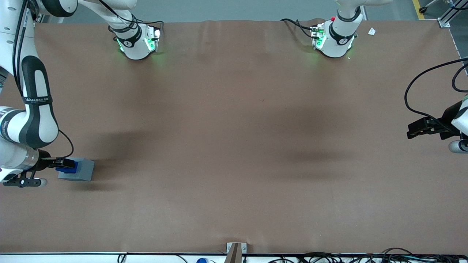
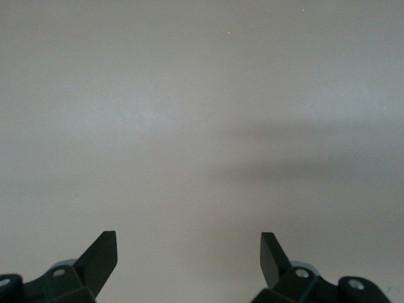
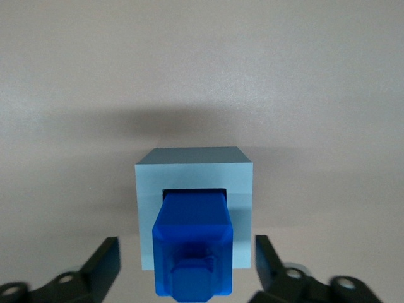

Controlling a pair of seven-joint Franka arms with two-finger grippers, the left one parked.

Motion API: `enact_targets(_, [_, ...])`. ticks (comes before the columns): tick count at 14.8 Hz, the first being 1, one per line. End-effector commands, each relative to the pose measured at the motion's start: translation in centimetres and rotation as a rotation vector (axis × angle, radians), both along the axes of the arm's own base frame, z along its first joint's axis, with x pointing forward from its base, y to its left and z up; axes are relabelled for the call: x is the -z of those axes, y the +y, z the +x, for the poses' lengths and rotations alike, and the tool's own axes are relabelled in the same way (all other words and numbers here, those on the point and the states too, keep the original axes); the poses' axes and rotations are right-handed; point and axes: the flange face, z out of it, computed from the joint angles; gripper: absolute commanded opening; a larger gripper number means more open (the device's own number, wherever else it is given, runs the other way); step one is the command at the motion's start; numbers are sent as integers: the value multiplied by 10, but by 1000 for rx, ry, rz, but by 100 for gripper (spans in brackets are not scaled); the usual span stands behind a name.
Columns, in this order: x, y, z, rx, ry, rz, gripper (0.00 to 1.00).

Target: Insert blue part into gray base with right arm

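The gray base [image 1: 82, 170] stands on the brown table at the working arm's end. The blue part [image 1: 66, 169] sits in the socket in its top face and sticks out above it. In the right wrist view the blue part [image 3: 192, 249] rises out of the square socket of the gray base [image 3: 194, 169]. The right arm's gripper [image 1: 67, 163] hovers over the base. Its gripper [image 3: 187, 245] is open, with one finger on each side of the blue part and a clear gap between each finger [image 3: 106, 255] and the part.
The brown table cover [image 1: 234, 146] stretches toward the parked arm's end. The two arm bases [image 1: 137, 42] stand at the edge farthest from the front camera. A small metal bracket [image 1: 236, 250] sits at the edge nearest the camera. The left wrist view shows only bare table [image 2: 202, 126].
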Motion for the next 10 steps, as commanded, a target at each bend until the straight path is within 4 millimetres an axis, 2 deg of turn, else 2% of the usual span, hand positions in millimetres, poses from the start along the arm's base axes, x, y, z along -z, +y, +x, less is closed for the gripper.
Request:
enact_targets(1, [-10, 4, 6, -16, -9, -7, 100])
enact_targets(3, [-28, 10, 7, -25, -9, -4, 100])
enact_targets(5, [-58, 11, 8, -25, -5, 7, 100])
enact_targets(8, [-117, 27, 3, -28, 23, 38, 100])
enact_targets(10, [-167, 52, -8, -52, 16, 48, 100])
